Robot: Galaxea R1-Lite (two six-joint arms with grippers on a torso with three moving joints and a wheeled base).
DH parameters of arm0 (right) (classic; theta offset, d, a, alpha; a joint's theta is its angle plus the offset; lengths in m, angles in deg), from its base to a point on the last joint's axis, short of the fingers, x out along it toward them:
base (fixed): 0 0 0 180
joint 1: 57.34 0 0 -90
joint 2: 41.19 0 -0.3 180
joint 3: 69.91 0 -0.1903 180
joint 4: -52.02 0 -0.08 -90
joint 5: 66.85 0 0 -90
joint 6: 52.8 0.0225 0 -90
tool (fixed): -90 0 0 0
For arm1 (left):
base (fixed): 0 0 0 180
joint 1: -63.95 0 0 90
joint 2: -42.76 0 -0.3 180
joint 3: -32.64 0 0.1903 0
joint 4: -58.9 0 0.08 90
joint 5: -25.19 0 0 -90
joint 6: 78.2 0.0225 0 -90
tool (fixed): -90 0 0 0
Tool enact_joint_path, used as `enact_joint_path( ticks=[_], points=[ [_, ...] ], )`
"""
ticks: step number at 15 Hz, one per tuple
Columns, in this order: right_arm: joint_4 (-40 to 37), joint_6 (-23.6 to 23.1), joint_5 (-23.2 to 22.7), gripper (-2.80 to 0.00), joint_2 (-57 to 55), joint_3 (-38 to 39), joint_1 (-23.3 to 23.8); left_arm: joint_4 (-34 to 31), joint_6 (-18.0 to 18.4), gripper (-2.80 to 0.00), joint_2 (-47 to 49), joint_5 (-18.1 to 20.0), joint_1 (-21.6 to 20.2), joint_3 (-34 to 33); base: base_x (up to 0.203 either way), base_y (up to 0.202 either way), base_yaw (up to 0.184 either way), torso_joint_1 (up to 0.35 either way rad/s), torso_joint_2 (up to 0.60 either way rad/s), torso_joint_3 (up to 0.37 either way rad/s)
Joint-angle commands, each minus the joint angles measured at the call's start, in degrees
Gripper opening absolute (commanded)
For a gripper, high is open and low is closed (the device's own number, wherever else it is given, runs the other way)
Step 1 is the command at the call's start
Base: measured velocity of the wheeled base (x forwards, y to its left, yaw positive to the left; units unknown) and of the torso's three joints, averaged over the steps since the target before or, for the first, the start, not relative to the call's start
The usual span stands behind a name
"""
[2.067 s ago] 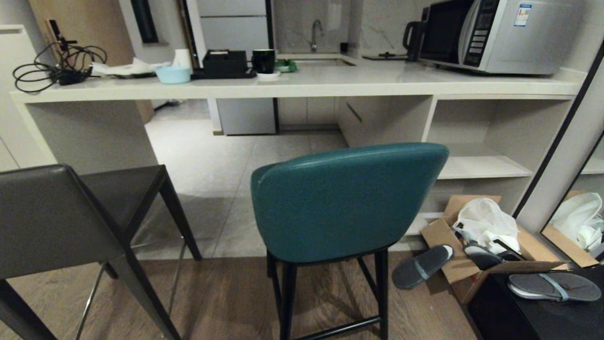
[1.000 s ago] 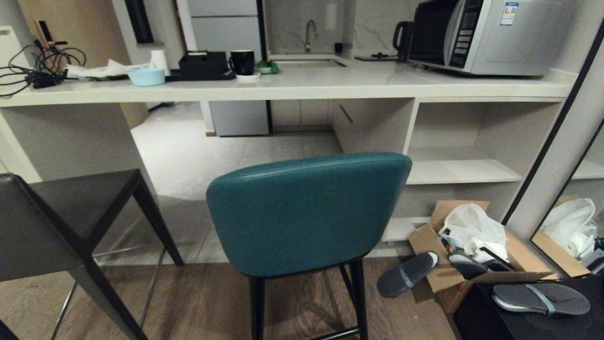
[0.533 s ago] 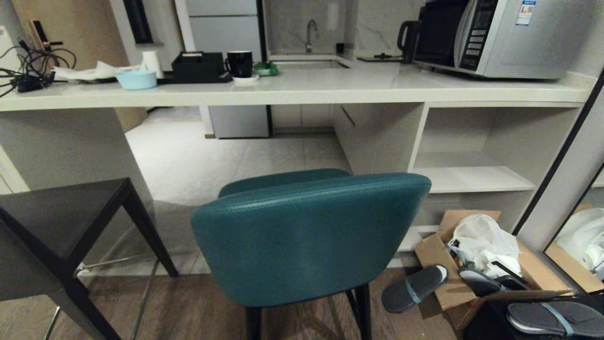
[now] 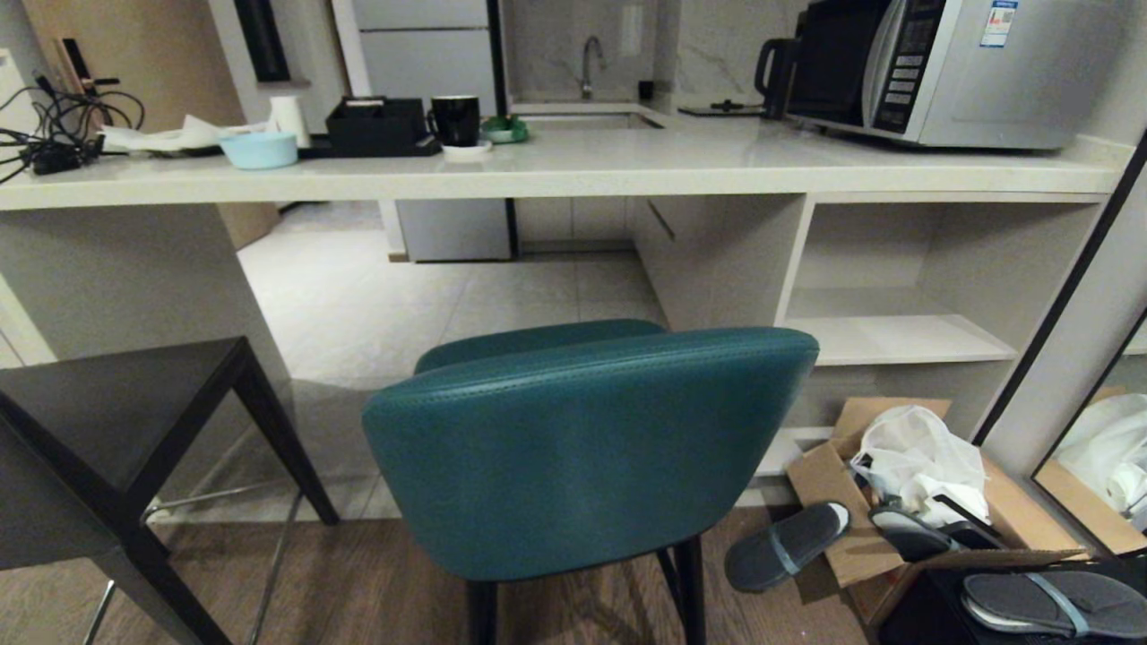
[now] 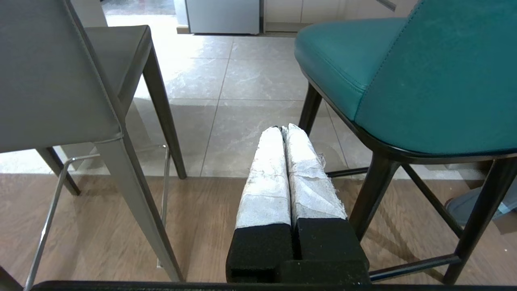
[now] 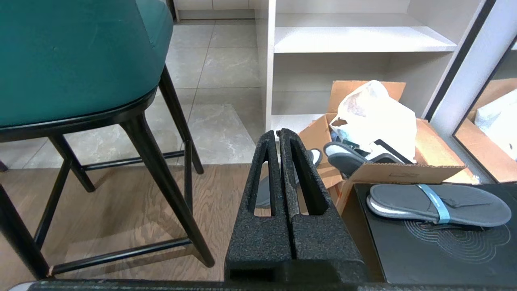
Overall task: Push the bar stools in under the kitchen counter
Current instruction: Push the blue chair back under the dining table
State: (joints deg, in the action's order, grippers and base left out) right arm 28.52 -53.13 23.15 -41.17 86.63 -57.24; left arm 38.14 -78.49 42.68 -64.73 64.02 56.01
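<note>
The teal bar stool (image 4: 582,448) stands right in front of me with its curved back towards me, short of the kitchen counter (image 4: 573,170). The dark grey bar stool (image 4: 107,430) stands to its left, also out from the counter. My left gripper (image 5: 282,129) is shut and empty, low between the two stools; the grey stool (image 5: 52,81) and the teal stool (image 5: 404,76) flank it. My right gripper (image 6: 278,132) is shut and empty, to the right of the teal stool (image 6: 76,56). Neither gripper shows in the head view.
A cardboard box (image 4: 905,502) with a white bag and slippers lies on the floor at the right, below white shelving (image 4: 887,331). A slipper (image 4: 784,546) lies beside it. A black case (image 6: 440,246) carries another slipper. A microwave (image 4: 941,67), cables and cups stand on the counter.
The whole view has shifted: the camera came closer to the teal stool, whose back now fills more of the picture, and the grey stool slid towards the left edge. Nothing differs in the last half second.
</note>
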Motion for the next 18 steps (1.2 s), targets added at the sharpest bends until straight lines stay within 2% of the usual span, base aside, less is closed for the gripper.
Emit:
enact_joint_path(
  ticks=[1, 3, 5, 7, 9, 11, 13, 15, 17, 18],
  points=[
    [0.0, 0.5, 0.0, -2.8, 0.0, 0.0, 0.0, -0.1, 0.1, -2.8, 0.1, 0.0, 0.1, -1.0, 0.0, 0.0, 0.0, 0.0, 0.0, 0.0],
    [-0.5, -0.7, -0.4, -2.8, -0.4, -0.3, 0.0, -0.5, 0.1, -2.8, 0.9, -0.1, 0.0, -0.6, 0.0, 0.0, 0.0, 0.0, 0.0, 0.0],
    [-1.3, -1.5, -3.2, -2.8, -5.7, -5.3, 0.0, -0.7, -0.1, -2.8, 3.8, -0.5, 0.0, 5.2, 0.0, 0.0, 0.0, 0.0, 0.0, 0.0],
    [-2.0, 1.9, -5.4, -2.8, -16.7, -12.3, 0.0, -0.7, -0.8, -2.8, 13.9, -0.7, 0.0, 12.7, 0.0, 0.0, 0.0, 0.0, 0.0, 0.0],
    [0.4, 4.0, -6.9, -2.8, -30.2, -16.6, -0.1, 1.9, -1.5, -2.8, 27.4, -0.5, 0.3, 17.5, 0.0, 0.0, 0.0, 0.0, 0.0, 0.0],
    [10.0, 4.8, -7.9, -2.8, -44.8, -18.4, -0.4, 11.1, -2.4, -2.8, 41.6, -0.4, 0.7, 18.5, 0.0, 0.0, 0.0, 0.0, 0.0, 0.0],
    [23.2, 5.3, -8.7, -2.8, -58.4, -19.2, -0.9, 25.2, -2.9, -2.8, 54.1, -0.6, 1.0, 18.0, 0.0, 0.0, 0.0, 0.0, 0.0, 0.0],
    [36.8, 5.5, -9.6, -2.8, -71.3, -20.4, -2.1, 36.5, -3.8, -2.8, 64.7, -1.0, 1.6, 17.6, 0.0, 0.0, 0.0, 0.0, 0.0, 0.0],
    [47.6, 5.2, -9.9, -2.8, -82.3, -22.8, -4.1, 44.1, -5.8, -2.8, 70.4, -2.2, 4.7, 18.4, 0.0, 0.0, 0.0, 0.0, 0.0, 0.0],
    [51.7, 4.9, -9.9, -2.8, -86.8, -24.6, -5.1, 45.2, -6.6, -2.8, 71.3, -3.3, 7.3, 18.9, 0.0, 0.0, 0.0, 0.0, 0.0, 0.0]
  ],
)
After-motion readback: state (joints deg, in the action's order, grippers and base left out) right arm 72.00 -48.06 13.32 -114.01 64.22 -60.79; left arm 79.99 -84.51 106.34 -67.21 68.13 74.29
